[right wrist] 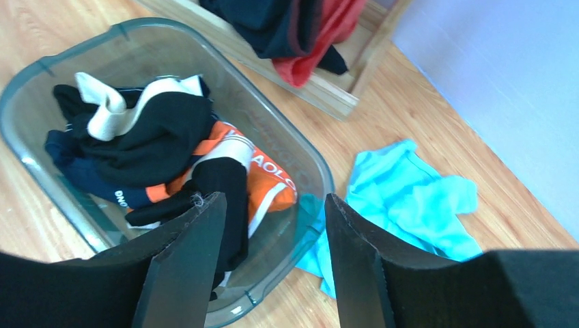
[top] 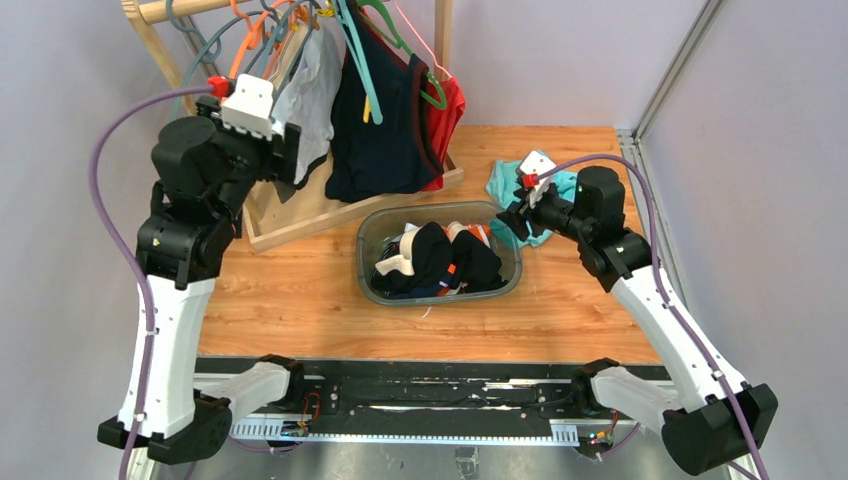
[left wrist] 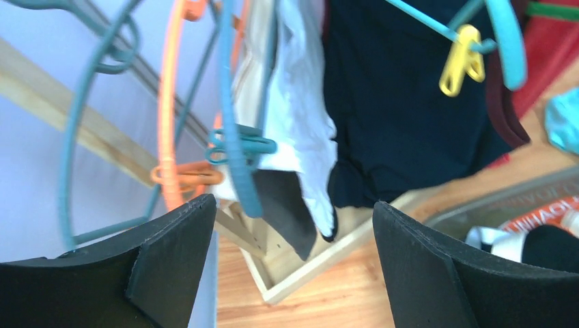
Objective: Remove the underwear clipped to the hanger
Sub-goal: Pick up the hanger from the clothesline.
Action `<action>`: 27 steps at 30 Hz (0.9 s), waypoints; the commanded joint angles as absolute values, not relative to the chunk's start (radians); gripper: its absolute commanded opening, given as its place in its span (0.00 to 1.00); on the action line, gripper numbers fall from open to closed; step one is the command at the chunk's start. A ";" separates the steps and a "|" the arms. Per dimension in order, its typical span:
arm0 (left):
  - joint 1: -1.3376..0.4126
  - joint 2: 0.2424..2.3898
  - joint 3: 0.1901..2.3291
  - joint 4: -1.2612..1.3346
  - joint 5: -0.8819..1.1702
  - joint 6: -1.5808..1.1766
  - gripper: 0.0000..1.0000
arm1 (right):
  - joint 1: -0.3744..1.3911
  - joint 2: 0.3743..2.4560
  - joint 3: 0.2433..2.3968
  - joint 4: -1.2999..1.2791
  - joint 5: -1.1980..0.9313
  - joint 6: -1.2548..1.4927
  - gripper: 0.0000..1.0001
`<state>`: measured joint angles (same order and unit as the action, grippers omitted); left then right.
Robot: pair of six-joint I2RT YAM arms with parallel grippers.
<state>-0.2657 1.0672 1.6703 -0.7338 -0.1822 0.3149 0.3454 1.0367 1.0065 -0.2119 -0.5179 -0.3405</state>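
Hangs white-grey underwear [left wrist: 300,130] off teal hanger [left wrist: 231,82] on wooden rack [top: 290,222], far-left corner of table [top: 300,310]. Pinned by teal clip [left wrist: 242,145], with dark piece [left wrist: 290,212] dangling beneath.

Looks light, limp, not fragile (probably stretchy too). Best hold, by judgement: bunched cloth just under clip, then steady pull down to slip it free.

Left gripper [left wrist: 293,208] facing it, not touching, jaws spread wide, empty. Right gripper [right wrist: 274,203] likewise spread and empty, above bin [right wrist: 68,49] of loose briefs [right wrist: 157,130].

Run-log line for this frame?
left gripper: jaws open, facing white-grey underwear | right gripper: jaws open, empty, near bin | underwear clipped to hanger
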 commanded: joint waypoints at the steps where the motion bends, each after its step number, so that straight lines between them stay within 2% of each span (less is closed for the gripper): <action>1: -0.172 1.109 1.744 -0.689 -0.168 0.271 0.90 | 0.329 1.004 1.013 -0.176 -0.344 -0.315 0.55; 7: -0.024 1.173 1.797 -0.664 -0.081 0.233 0.92 | 0.300 0.989 1.015 -0.176 -0.336 -0.303 0.54; 11: 0.065 1.234 1.851 -0.658 -0.001 0.195 0.89 | 0.274 0.976 1.005 -0.169 -0.377 -0.292 0.55; 18: 0.171 1.307 1.929 -0.663 0.110 0.148 0.75 | 0.258 0.968 0.995 -0.160 -0.422 -0.281 0.56; 27: 0.194 1.397 2.013 -0.689 0.139 0.150 0.61 | 0.259 0.977 0.987 -0.155 -0.471 -0.268 0.56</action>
<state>0.1825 1.3605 1.9579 -0.6910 0.1055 0.1555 0.2718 0.9817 0.9993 -0.1837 -0.4305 -0.2886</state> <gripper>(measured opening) 0.628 0.555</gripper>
